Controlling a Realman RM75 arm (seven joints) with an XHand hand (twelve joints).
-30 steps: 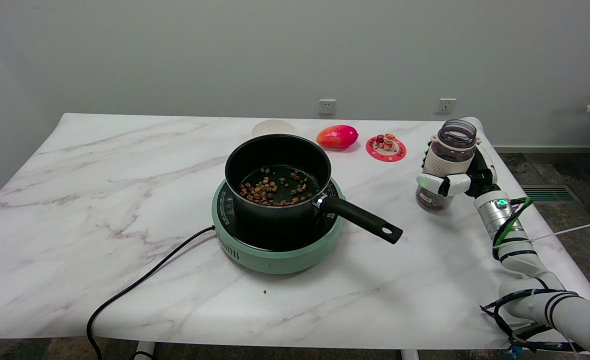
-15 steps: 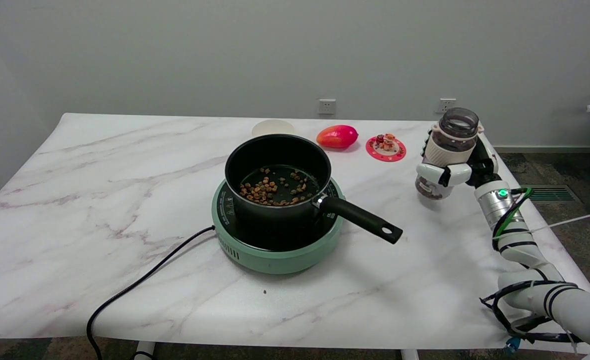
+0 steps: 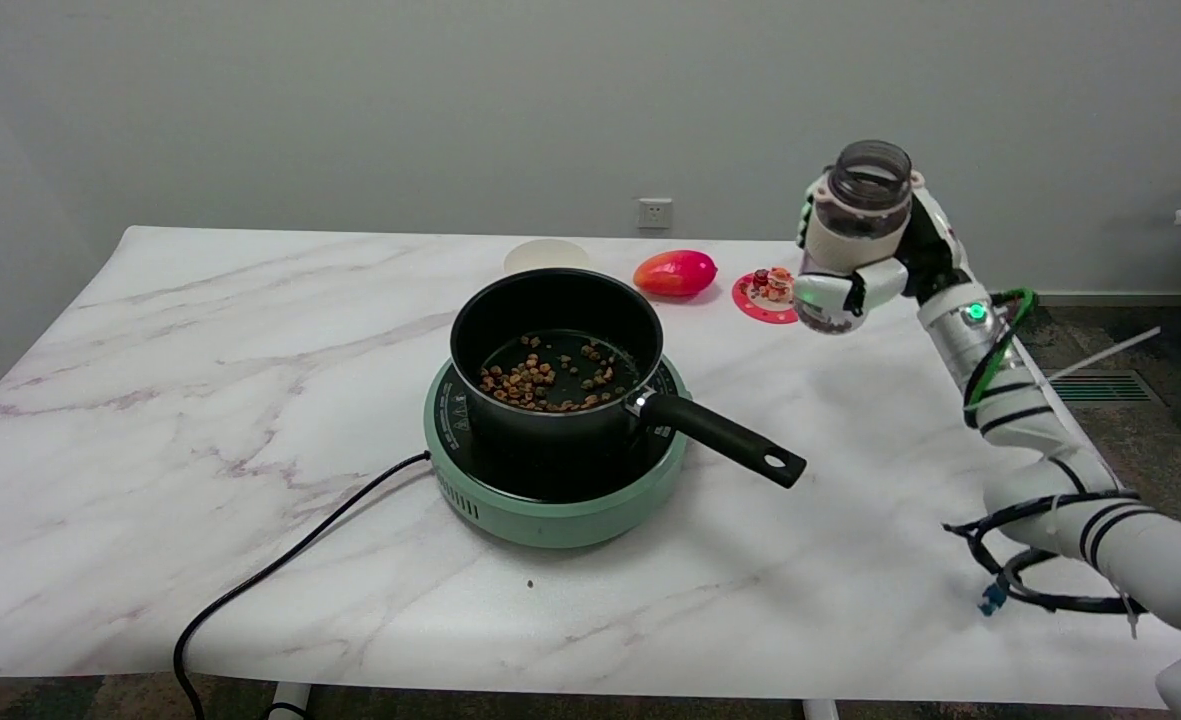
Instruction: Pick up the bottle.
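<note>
The right hand [image 3: 865, 265] is wrapped around the open bottle [image 3: 850, 235], holding it upright in the air above the table's [image 3: 250, 400] far right side. Any tilt could spill its dark contents; a loose grip could drop it.

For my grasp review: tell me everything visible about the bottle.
The bottle is a clear, jar-like container with a wide, uncapped mouth and dark brown contents low inside. It looks like plastic, though that is unsure. It stands roughly upright in the air, clear of the table, right of the pot. The right hand grips its middle, white fingers wrapping it.
</note>
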